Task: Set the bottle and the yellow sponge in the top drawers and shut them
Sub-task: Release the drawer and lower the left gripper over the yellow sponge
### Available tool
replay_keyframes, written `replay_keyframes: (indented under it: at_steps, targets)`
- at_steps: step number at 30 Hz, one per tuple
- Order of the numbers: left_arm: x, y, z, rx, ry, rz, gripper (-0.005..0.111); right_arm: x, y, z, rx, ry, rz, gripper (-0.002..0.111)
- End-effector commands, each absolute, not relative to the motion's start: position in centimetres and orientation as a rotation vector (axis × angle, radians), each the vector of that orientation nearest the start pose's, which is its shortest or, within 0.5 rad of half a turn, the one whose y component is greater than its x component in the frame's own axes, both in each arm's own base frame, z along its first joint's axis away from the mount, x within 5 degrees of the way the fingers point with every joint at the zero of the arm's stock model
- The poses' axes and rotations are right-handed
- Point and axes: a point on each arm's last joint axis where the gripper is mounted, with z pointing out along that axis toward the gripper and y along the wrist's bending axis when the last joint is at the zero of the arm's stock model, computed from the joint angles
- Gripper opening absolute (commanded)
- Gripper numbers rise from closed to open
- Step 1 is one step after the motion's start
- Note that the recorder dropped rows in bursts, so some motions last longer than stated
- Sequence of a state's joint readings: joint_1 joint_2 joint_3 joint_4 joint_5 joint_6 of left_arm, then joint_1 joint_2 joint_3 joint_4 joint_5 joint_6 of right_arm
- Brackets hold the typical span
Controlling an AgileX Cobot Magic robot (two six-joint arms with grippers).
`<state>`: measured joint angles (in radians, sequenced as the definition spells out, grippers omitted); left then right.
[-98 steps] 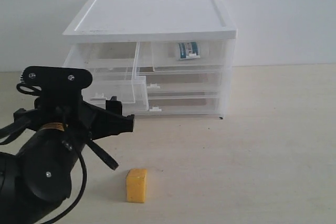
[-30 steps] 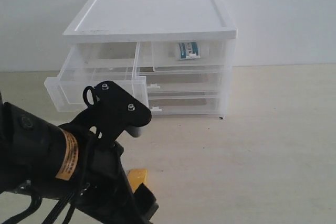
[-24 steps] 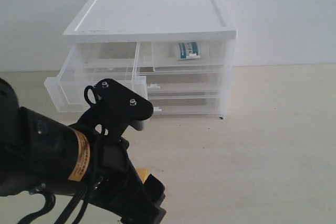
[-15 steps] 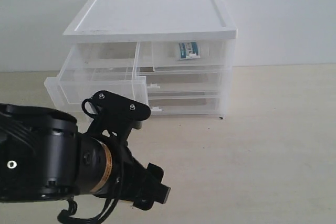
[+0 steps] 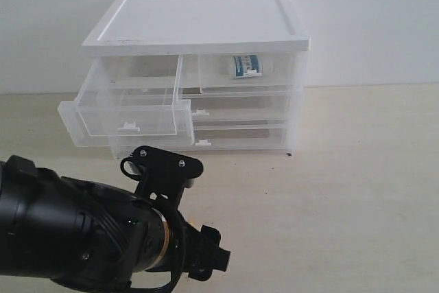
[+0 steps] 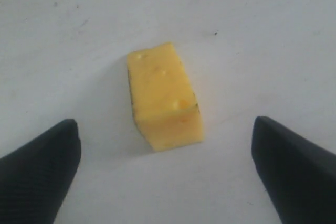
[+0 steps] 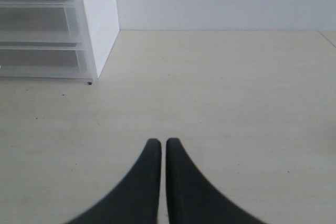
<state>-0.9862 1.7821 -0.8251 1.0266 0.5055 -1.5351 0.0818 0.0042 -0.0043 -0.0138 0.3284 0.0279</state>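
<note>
L hand (image 6: pixel 163 123) stands wide open, fingers (image 6: pixel 39 166) on either side of the yellow sponge (image 6: pixel 164 94) and clear of it. Sponge sits about centred in the gap on the worktop (image 6: pixel 262 35), long axis a bit skewed to the finger line. R hand (image 7: pixel 159 143) is pinched shut w/ nothing in it, over bare worktop, the cabinet (image 7: pixel 97 19) off to one side.

Handling (my read): sponge looks like light, soft foam w/ pitted faces. It should give under the pads, be grippy rather than slippery, no breakage risk. Best hold is prob. across the two long side faces, around mid-height, modest squeeze. Too low and the fingertips scrape the worktop; too hard and it may squash, then spring on release. W/ that skew it may twist square as the pads close.

Further out: top L drawer (image 5: pixel 127 111) is pulled out and looks empty, ready to take the sponge. Top R drawer (image 5: pixel 241 70) is pushed in, w/ the bottle (image 5: pixel 245 66) visible inside through the clear front.

Views: L wrist cam is the only one showing the sponge & the finger gap; in the ext. view the L arm (image 5: pixel 75 238) hides it completely. Only the ext. view gives both top drawers' state & the whole bottle. R wrist cam adds just the R hand's closed tips + the cabinet's side, R drawer fronts & part of the bottle.
</note>
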Motion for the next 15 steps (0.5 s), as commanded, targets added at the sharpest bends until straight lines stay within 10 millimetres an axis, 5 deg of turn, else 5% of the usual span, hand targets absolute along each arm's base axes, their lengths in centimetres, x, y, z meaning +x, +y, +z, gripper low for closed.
replay_keyframes:
  at_steps: [1,15]
  targets:
    - [20.4,-24.0,13.43,0.426,2.509,0.01,0.083,5.38,0.38,18.41,-0.056,1.805,0.061,0.001]
    - [21.26,-23.71,12.81,0.375,2.526,-0.032,0.083,5.38,0.38,18.41,-0.056,1.805,0.061,0.001]
